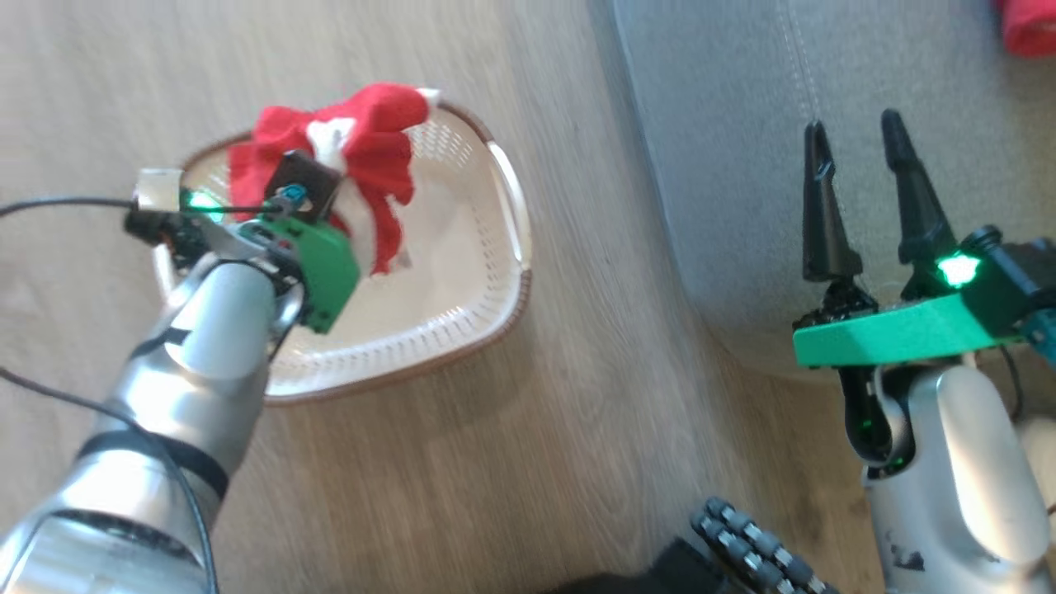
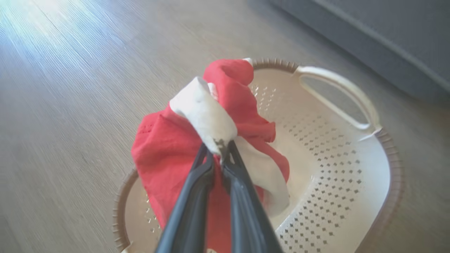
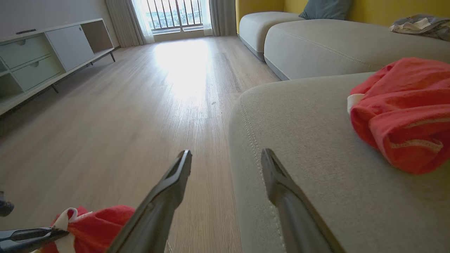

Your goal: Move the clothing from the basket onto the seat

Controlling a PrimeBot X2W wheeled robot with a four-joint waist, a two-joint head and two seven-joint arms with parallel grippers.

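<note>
Clothing [image 2: 161, 154] found clamped at its white trim between the closed fingers of the left gripper [image 2: 218, 150], hanging over the basket [image 2: 337, 182]. We cannot tell whether its hem touches the basket floor. We judge the lift to be in hand: raise until the hem clears the rim, then carry right to the seat [image 1: 742, 165]. Right gripper [image 1: 854, 124] stands open and empty over the seat's edge, and another red garment [image 3: 404, 112] lies there already.
</note>
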